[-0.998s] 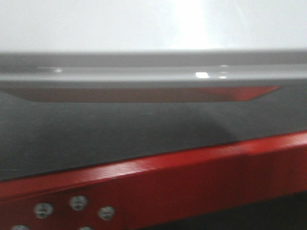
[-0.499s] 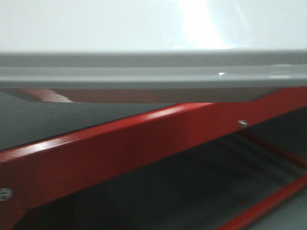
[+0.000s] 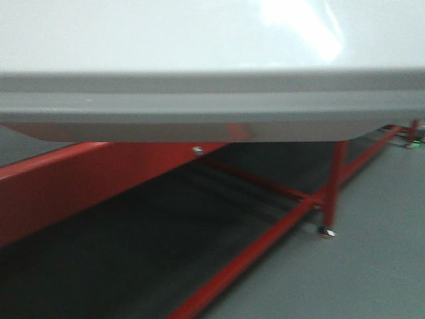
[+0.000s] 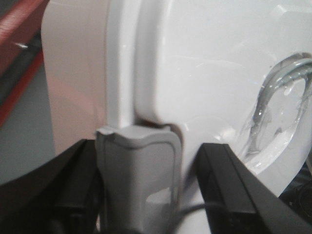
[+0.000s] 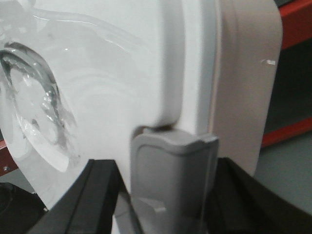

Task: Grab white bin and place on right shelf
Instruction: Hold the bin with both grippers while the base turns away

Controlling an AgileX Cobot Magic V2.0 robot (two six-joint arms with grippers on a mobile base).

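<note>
The white bin (image 3: 166, 33) fills the top of the front view, its grey-shaded rim running across the frame. In the left wrist view the bin (image 4: 204, 73) shows its glossy white lid and pinkish side. My left gripper (image 4: 141, 195) is shut on the bin's grey end latch (image 4: 139, 165), with black fingers on both sides. In the right wrist view the bin (image 5: 107, 73) stands the same way, and my right gripper (image 5: 168, 195) is shut on the other grey latch (image 5: 170, 170). The steel right shelf is out of view.
A red metal rack frame (image 3: 66, 186) with a dark deck runs under the bin. Its thin red rails and a leg (image 3: 332, 193) reach to the right. Grey floor (image 3: 378, 266) lies at the lower right. Red rails also show in the wrist views (image 5: 292, 19).
The red frame has slid left and back in the front view, opening sight of its rails, leg and the floor. The bin keeps its place in the frame.
</note>
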